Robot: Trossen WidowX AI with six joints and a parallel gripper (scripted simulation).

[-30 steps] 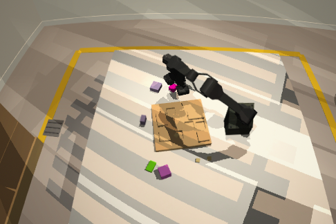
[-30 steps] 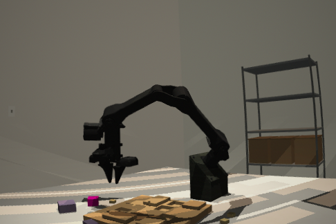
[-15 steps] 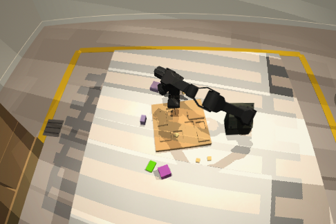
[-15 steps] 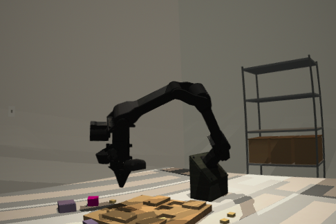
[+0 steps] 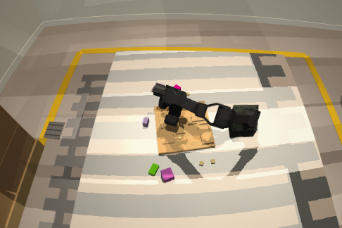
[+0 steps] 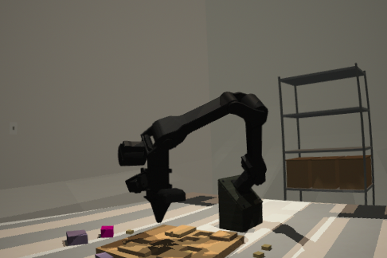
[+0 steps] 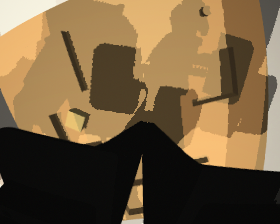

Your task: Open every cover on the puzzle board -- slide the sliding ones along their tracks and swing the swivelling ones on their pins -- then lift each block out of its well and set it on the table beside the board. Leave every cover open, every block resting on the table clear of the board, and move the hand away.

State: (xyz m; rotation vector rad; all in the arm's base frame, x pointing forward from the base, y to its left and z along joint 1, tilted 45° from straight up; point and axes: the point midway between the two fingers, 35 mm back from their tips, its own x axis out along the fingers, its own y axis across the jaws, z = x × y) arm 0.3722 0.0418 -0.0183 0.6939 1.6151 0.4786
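The wooden puzzle board [image 5: 163, 148] [image 7: 160, 20] has raised wood-coloured covers, slots and dark wells. Two raised covers [image 6: 181, 231] [image 6: 224, 235] show at its back. A small pale yellow piece [image 5: 179, 136] [image 7: 75, 121] sits in a small recess. My gripper [image 6: 159, 220] [image 7: 145, 128] is shut and empty, just above the board. On the table lie a magenta block [image 5: 177, 87] [image 6: 107, 232], a small lilac block [image 5: 146, 122] [image 6: 104, 255], a larger lilac block [image 6: 76, 237], a green block [image 5: 153, 169], a purple block [image 5: 167, 174] and small tan blocks [image 5: 201, 163] [image 5: 212, 161] [image 6: 130, 231]. The arm hides part of the board.
The arm's base [image 5: 243, 120] [image 6: 240, 206] stands beside the board. A yellow line [image 5: 193, 50] borders the area. A shelf rack [image 6: 326, 112] with brown boxes [image 6: 328, 173] stands in the background.
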